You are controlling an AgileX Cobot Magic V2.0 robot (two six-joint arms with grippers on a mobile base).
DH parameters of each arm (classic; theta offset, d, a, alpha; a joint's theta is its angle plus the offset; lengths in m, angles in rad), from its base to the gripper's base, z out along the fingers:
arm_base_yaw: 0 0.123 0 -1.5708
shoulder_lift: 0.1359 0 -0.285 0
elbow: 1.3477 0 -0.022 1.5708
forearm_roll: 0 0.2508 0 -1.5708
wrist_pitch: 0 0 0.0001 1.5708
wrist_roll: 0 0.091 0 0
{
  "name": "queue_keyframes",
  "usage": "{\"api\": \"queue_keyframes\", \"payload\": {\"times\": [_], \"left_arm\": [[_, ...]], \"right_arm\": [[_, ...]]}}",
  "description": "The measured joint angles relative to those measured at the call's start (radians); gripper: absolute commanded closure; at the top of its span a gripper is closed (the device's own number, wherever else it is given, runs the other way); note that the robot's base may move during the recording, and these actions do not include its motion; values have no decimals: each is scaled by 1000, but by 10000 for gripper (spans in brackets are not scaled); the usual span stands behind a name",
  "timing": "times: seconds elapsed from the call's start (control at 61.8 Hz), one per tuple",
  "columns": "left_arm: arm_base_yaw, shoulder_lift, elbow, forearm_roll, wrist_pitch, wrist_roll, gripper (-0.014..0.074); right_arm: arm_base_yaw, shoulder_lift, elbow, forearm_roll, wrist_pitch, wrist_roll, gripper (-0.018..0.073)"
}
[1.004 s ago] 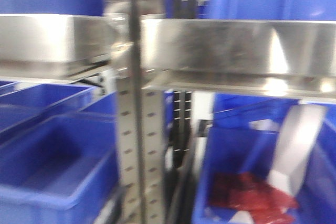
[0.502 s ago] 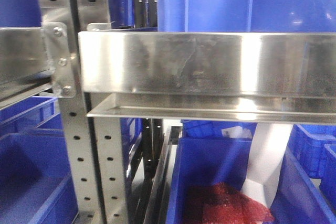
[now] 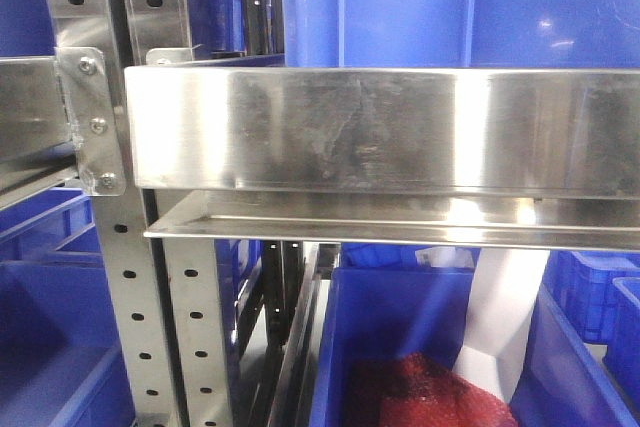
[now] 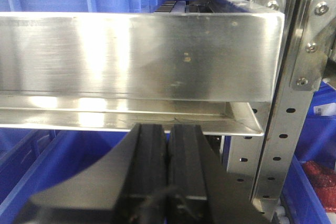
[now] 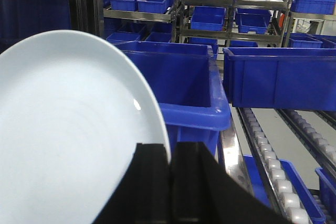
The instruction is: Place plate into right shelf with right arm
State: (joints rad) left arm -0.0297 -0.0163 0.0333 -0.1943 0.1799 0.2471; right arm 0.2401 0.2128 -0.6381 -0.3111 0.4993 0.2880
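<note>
In the right wrist view the white plate (image 5: 68, 129) fills the left half, tilted on edge. My right gripper (image 5: 170, 153) is shut on its right rim, in front of a large blue bin (image 5: 181, 80). The right shelf shows in the front view as a shiny steel rail (image 3: 380, 132) on perforated uprights (image 3: 125, 277), very close. The plate and the right gripper do not show in the front view. My left gripper (image 4: 168, 129) is shut and empty, just below a steel rail (image 4: 136, 56) of the rack.
A blue bin (image 3: 400, 332) under the rail holds red mesh (image 3: 420, 392) and a white strip (image 3: 505, 312). More blue bins (image 3: 450, 2) stand above the rail. In the right wrist view a roller track (image 5: 270, 156) runs at right beside another blue bin (image 5: 283, 80).
The front view has swung right: the upright and the rail's end have slid left in the picture, and the blur has gone. The last half second shows only a small shift.
</note>
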Motion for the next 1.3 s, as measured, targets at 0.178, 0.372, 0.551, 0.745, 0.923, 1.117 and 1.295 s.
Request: {"api": "queue_keyframes", "payload": {"times": [0.178,0.372,0.551,0.745,0.923,1.117,1.295], "left_arm": [[0,0,0,0,0,0,643],[0,0,0,0,0,0,643],[0,0,0,0,0,0,643],[0,0,0,0,0,0,643],[0,0,0,0,0,0,643],[0,0,0,0,0,0,643],[0,0,0,0,0,0,643]], "right_arm": [[0,2,-47,4,0,0,530],[0,136,-278,6,-4,0,530],[0,374,-478,6,-12,0,530],[0,635,-626,6,-59,0,530],[0,833,-698,6,-99,0,530],[0,1001,-706,6,-120,0,530],[0,1103,-706,6,-144,0,530]]}}
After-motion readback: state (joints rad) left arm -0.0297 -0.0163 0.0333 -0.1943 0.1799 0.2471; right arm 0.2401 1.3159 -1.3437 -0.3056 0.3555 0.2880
